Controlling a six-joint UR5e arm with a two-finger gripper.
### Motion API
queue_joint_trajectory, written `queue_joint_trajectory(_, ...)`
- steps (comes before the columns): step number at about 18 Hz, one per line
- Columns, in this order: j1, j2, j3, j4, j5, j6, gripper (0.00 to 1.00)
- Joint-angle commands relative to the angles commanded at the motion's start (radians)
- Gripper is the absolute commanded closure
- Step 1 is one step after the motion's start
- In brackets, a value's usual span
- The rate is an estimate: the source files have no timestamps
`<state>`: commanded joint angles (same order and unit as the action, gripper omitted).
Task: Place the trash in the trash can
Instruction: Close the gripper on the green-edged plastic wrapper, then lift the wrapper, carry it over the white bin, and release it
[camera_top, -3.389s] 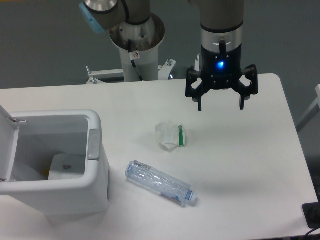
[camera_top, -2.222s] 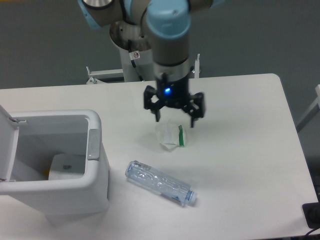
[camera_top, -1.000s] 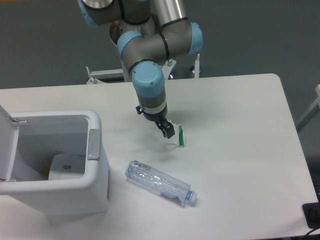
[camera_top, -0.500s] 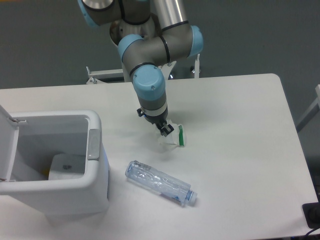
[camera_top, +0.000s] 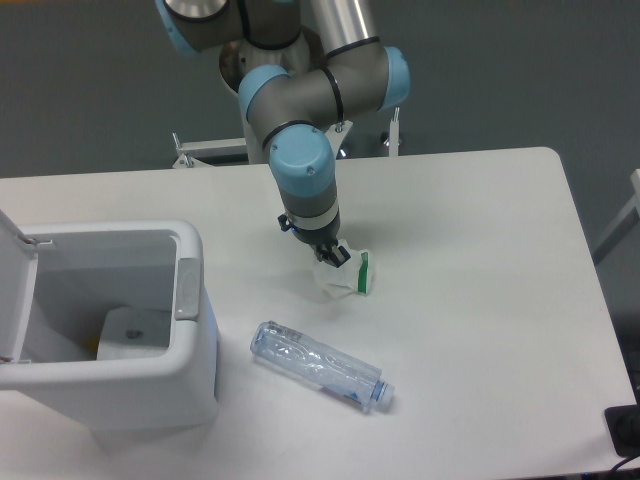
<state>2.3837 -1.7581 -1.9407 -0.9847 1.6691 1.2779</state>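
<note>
White table (camera_top: 480, 250), grey wall behind, pincer (camera_top: 332, 257) down on wrapper (camera_top: 345, 277) — grip unclear, bottle (camera_top: 318, 366) nearby

The hand (camera_top: 332, 256) sits low against the upper left of the wrapper (camera_top: 345, 276), and its fingertips are too small and dark to show whether they are apart or pinching the paper. The arm (camera_top: 300, 110) covers part of the wrapper's top edge and runs out of the picture at the top. The trash can (camera_top: 105, 330) is cut by the left edge, so only a strip of its lid (camera_top: 15, 290) shows. Its inner floor is partly hidden behind the near wall. A dark object (camera_top: 625, 430) at the lower right corner is cropped and cannot be identified.
</note>
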Motion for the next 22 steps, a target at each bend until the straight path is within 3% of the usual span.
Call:
queue_joint_trajectory(2,0.026,0.052,0.064,-0.070,-0.047,-0.055,1.00)
queue_joint_trajectory(4,0.055,0.083,0.144,-0.130,-0.176,-0.145,1.00)
queue_joint_trajectory(7,0.088,0.085,0.247,-0.129,-0.354,-0.349,1.00)
queue_joint_trajectory(10,0.095,0.080,0.376,-0.114,-0.497,-0.657,1.00)
queue_joint_trajectory(12,0.086,0.071,0.433,-0.079,-0.508,-0.834,1.00)
queue_joint_trajectory(14,0.078,0.083,0.450,-0.054,-0.511,-0.908,1.00)
queue_joint_trajectory(17,0.006,0.095,0.499,-0.048,-0.523,-1.046,1.00)
queue_joint_trajectory(22,-0.127,0.085,0.496,0.078,-0.581,-1.169,1.00)
